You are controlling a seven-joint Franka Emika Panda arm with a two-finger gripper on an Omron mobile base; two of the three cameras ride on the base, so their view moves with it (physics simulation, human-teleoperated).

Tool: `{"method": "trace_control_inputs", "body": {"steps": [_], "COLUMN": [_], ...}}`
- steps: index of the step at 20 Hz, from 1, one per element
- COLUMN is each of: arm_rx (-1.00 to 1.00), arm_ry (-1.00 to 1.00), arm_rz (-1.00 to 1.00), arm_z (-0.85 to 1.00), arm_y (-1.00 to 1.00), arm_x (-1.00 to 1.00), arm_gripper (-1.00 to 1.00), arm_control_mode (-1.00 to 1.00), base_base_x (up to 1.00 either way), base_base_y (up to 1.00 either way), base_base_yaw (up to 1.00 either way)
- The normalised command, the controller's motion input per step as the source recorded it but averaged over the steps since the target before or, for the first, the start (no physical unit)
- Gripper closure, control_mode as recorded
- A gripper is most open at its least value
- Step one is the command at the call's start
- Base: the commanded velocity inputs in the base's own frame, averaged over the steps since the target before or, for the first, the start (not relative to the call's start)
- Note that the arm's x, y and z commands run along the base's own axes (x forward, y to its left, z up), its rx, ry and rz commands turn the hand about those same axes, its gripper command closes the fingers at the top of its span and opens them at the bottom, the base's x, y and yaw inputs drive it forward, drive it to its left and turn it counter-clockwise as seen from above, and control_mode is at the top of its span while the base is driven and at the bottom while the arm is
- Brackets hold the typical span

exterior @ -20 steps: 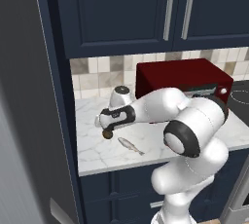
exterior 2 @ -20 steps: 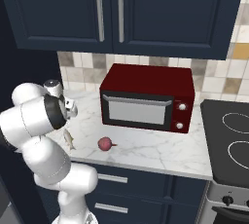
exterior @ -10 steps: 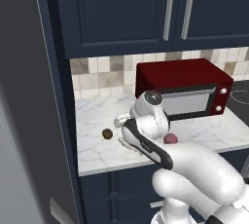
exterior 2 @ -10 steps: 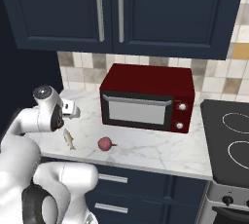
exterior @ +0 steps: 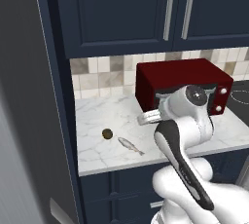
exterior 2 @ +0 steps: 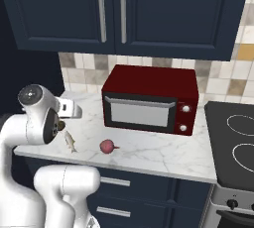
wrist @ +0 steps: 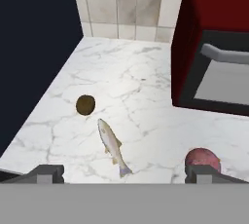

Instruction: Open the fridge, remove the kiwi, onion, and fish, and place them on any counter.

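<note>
Hand view: gripper (wrist: 124, 173) pulled back, jaws apart, leaving you kiwi (wrist: 85, 104), fish (wrist: 113, 146), onion (wrist: 202, 160) together on counter (wrist: 146, 106).

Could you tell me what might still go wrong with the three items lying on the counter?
The fish lies near the counter front edge; a low arm swing might sweep it off. The kiwi and onion are round and loose, so a nudge could roll them. The open pincer hangs above all three.

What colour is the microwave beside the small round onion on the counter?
Dark red microwave with a grey door window; clearest in the right base view.
</note>
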Motion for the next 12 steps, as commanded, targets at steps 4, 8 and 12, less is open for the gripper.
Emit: {"method": "trace_control_inputs", "body": {"steps": [4,8,12], "arm_rx": [0.0,0.0,0.0], "arm_ry": [-0.07,-0.1,-0.12], "arm_rz": [0.0,0.0,0.0], "arm_z": [1.0,1.0,1.0], "arm_y": [-0.42,-0.47,-0.43], "arm_x": [-0.89,-1.0,-1.0], "arm_gripper": [-1.0,-1.0,-1.0], "arm_control_mode": [-1.0,-1.0,-1.0], "base_base_x": [0.0,0.0,0.0], "base_base_y": [0.0,0.0,0.0], "base_base_yaw": [0.0,0.0,0.0]}}
